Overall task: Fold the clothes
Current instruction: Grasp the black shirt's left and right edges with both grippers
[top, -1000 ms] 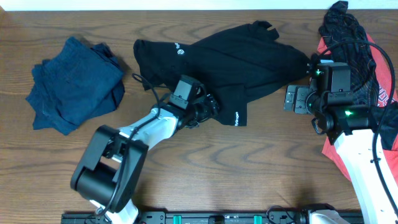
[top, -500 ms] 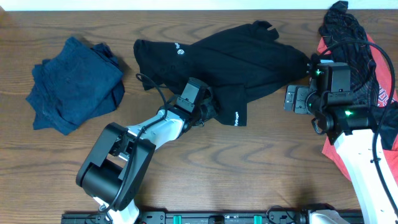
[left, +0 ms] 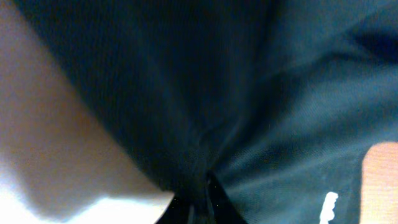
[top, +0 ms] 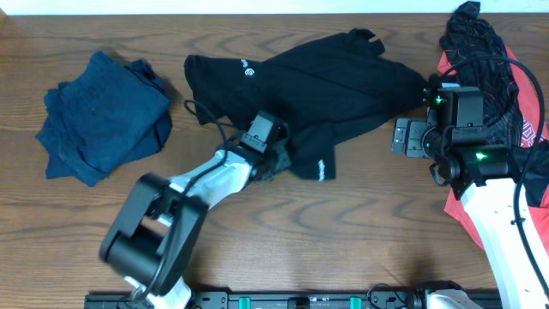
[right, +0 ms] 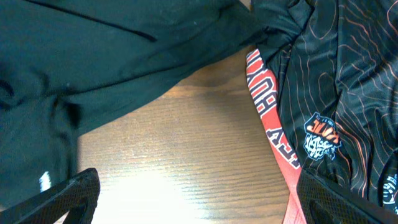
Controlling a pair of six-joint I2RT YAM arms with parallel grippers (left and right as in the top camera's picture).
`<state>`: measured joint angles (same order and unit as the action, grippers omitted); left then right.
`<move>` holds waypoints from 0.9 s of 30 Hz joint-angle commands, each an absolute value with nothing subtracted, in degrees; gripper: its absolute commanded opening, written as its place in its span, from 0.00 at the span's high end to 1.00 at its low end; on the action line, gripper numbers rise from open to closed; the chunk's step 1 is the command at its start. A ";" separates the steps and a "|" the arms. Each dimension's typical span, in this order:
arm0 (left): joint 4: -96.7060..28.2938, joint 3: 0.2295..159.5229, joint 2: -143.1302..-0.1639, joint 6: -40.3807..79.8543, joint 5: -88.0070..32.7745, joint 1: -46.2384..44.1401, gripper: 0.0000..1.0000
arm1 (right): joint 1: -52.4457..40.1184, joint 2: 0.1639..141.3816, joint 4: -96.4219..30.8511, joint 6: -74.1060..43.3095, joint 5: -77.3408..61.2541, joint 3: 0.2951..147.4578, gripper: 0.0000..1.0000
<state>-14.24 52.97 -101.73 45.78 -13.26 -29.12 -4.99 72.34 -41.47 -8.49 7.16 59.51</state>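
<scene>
A black T-shirt lies spread and rumpled at the table's back centre. My left gripper is shut on the shirt's lower hem. The left wrist view shows the black cloth gathered into a pinch between the jaws at the bottom edge. My right gripper stands open just off the shirt's right side, above bare wood. Its two fingers sit wide apart in the right wrist view, with only table between them. The black shirt fills that view's upper left.
A folded pile of blue clothes rests at the left. A red and black patterned jersey is heaped at the right edge, partly under the right arm, and shows as the jersey on the right of the right wrist view.
My left gripper has closed on the black shirt's hem, and the hem corner with the white print has shifted slightly left. The right arm has not moved.
</scene>
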 commanded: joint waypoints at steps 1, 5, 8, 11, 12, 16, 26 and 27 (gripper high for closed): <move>-24.36 52.10 -93.19 33.87 -15.38 -26.15 0.94 | -4.67 71.90 -41.60 -8.51 7.29 60.07 0.02; -40.01 52.07 -79.59 29.12 -8.60 -19.25 0.94 | -4.67 71.90 -41.82 -8.51 7.16 60.05 0.09; -45.82 52.07 -70.87 29.12 -2.24 -12.47 0.94 | -4.67 72.01 -43.99 -8.51 7.05 60.05 0.15; -46.39 52.05 -66.08 29.15 -1.48 -7.05 0.94 | -4.67 72.55 -46.13 -8.56 6.96 59.64 0.20; -46.28 52.05 -65.39 29.15 -1.48 -6.00 0.94 | -4.69 72.93 -46.78 -8.54 6.39 59.35 0.21; -46.28 51.86 -65.60 29.12 -1.45 -4.56 0.94 | -4.69 75.22 -50.02 -8.54 -0.49 58.89 0.20; -46.48 51.64 -70.67 29.12 -1.45 -4.56 0.94 | -7.73 84.18 -52.95 -8.05 -9.41 56.60 0.20; -46.48 51.64 -71.07 29.12 -1.45 -4.56 0.94 | -8.36 84.99 -52.69 -8.10 -9.54 56.07 0.20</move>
<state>-46.24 52.07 -70.06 29.91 -2.57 -4.86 -6.31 83.05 -52.69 -8.54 -5.45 57.56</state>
